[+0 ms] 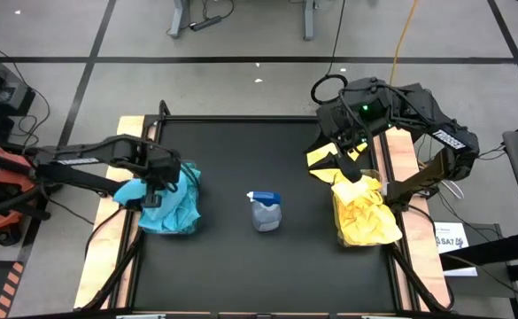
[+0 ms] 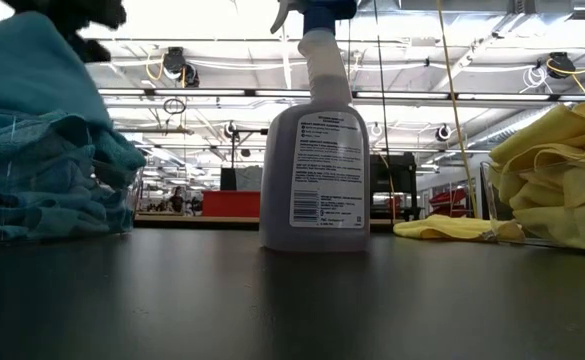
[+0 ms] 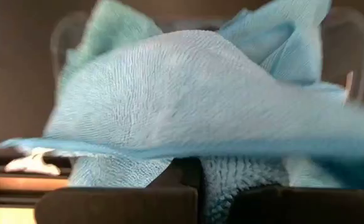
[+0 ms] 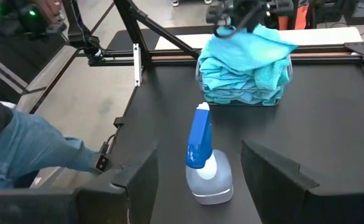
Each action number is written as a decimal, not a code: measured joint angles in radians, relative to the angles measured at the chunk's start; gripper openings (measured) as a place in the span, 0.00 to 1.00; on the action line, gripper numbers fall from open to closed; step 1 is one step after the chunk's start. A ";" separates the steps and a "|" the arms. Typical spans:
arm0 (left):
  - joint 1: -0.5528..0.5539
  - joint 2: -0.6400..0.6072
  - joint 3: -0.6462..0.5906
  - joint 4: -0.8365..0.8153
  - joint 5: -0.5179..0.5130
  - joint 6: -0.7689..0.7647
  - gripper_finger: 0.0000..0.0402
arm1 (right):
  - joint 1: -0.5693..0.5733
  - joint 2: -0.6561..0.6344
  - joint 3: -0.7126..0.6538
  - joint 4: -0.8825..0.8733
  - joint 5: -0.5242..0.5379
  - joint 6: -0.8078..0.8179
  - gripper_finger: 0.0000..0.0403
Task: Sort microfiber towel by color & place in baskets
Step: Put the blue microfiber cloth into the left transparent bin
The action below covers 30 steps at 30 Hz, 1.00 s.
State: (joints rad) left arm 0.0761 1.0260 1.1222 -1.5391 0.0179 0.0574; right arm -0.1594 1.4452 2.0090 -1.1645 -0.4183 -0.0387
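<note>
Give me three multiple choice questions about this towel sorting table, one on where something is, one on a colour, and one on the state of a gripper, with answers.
1. Where does the spray bottle stand?
A. Between the two towel piles
B. Inside the left basket
C. Off the table

2. What colour are the towels heaped on the table's right side?
A. Teal
B. Yellow
C. Red

3. What is the left gripper doing?
A. Open over the bottle
B. Shut on a teal towel
C. Open above bare table

Answers: 1 A, the high view shows it mid-table between the piles. 2 B, the right heap is bright yellow. 3 B, teal cloth drapes from its closed fingers over the teal pile.
</note>
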 joint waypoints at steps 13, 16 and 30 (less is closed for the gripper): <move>0.000 0.024 -0.250 0.277 0.057 -0.030 0.03 | 0.031 0.000 0.000 0.000 0.000 0.013 0.53; 0.000 0.042 -0.305 0.330 0.057 -0.036 0.03 | 0.031 0.000 0.000 0.000 0.000 0.023 0.53; 0.003 0.207 -0.339 0.382 0.054 -0.053 0.05 | 0.065 0.000 0.000 0.000 0.000 0.021 0.53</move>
State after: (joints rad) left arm 0.0788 1.2331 0.7834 -1.1572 0.0719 0.0048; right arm -0.0948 1.4450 2.0090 -1.1642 -0.4183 -0.0177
